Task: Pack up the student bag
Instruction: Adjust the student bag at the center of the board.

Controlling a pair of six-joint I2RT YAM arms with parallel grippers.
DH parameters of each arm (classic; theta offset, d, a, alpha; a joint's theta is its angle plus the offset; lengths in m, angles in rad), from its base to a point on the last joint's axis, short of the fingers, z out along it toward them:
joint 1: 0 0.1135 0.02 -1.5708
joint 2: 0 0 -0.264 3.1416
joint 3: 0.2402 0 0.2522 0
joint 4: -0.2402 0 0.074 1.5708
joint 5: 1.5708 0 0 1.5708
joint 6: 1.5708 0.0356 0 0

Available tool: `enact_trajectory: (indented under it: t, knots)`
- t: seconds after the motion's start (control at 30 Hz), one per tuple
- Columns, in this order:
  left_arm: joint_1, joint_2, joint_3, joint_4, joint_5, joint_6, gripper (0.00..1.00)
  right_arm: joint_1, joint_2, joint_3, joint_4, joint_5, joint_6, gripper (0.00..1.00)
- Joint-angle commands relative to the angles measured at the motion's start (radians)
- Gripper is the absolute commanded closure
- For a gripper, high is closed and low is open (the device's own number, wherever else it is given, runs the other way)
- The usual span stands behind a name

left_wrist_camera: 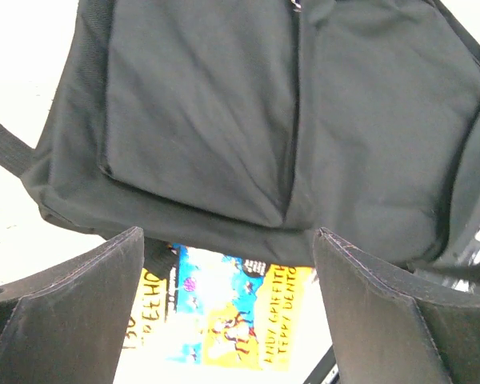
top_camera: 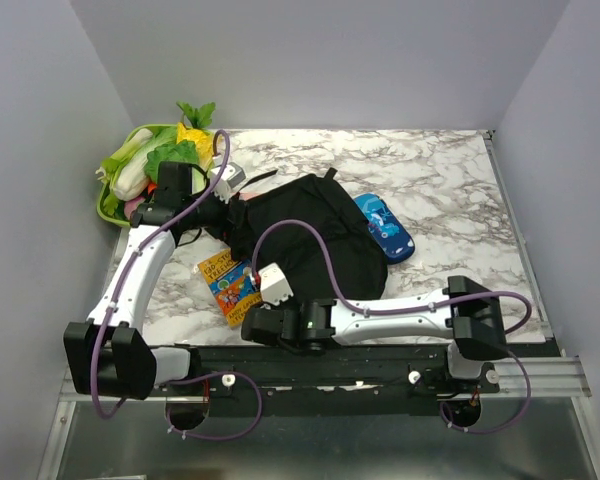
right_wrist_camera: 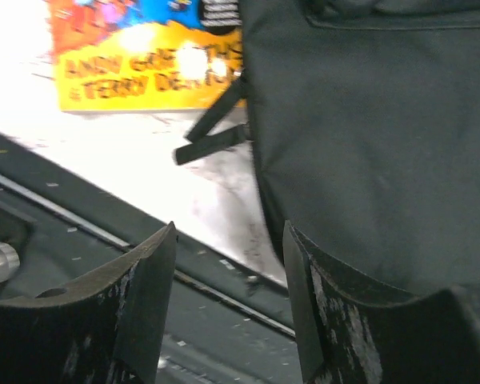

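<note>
The student bag (top_camera: 315,230) is a floppy black backpack lying flat on the marble table. It fills the left wrist view (left_wrist_camera: 288,120), front pocket up, and the right side of the right wrist view (right_wrist_camera: 376,128). My left gripper (top_camera: 234,214) is open and empty at the bag's left edge, its jaws (left_wrist_camera: 228,232) spread above the bag's rim and a book. My right gripper (top_camera: 248,322) is open and empty at the bag's near-left corner, its jaws (right_wrist_camera: 228,228) over the table's front edge.
A colourful paperback book (top_camera: 230,287) lies left of the bag, also in the left wrist view (left_wrist_camera: 240,312) and the right wrist view (right_wrist_camera: 144,56). A blue patterned glasses case (top_camera: 385,226) lies right of the bag. A green tray (top_camera: 105,200) with toy vegetables stands at the back left.
</note>
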Motion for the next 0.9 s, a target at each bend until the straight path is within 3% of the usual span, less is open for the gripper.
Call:
enact_trajectory:
  t: [0.0,0.07,0.2,0.4,0.47,0.63,0.77,0.87]
  knots:
    - [0.003,-0.069,-0.015,-0.148,0.107,0.140,0.07,0.020,0.067,0.023,-0.197,0.163,-0.026,0.35]
    - [0.003,-0.080,-0.032,-0.148,0.121,0.142,0.07,0.020,0.067,0.002,-0.257,0.169,0.013,0.35]
    - [0.002,-0.063,-0.047,-0.144,0.180,0.154,0.11,0.018,0.022,-0.047,-0.361,0.199,0.145,0.56]
    - [-0.037,-0.025,-0.064,-0.157,0.207,0.227,0.14,-0.008,-0.059,-0.172,-0.544,0.226,0.435,0.73]
    - [-0.073,-0.018,-0.067,-0.163,0.201,0.249,0.14,-0.010,-0.094,-0.192,-0.555,0.228,0.475,0.72]
    - [-0.144,-0.040,-0.107,-0.101,0.181,0.215,0.14,-0.014,-0.163,-0.170,-0.584,0.205,0.570,0.45]
    - [-0.173,-0.044,-0.158,-0.042,0.175,0.176,0.16,-0.007,-0.251,-0.138,-0.531,0.122,0.651,0.40]
    - [-0.181,-0.058,-0.185,-0.006,0.173,0.156,0.16,-0.002,-0.274,-0.153,-0.394,0.023,0.650,0.41]
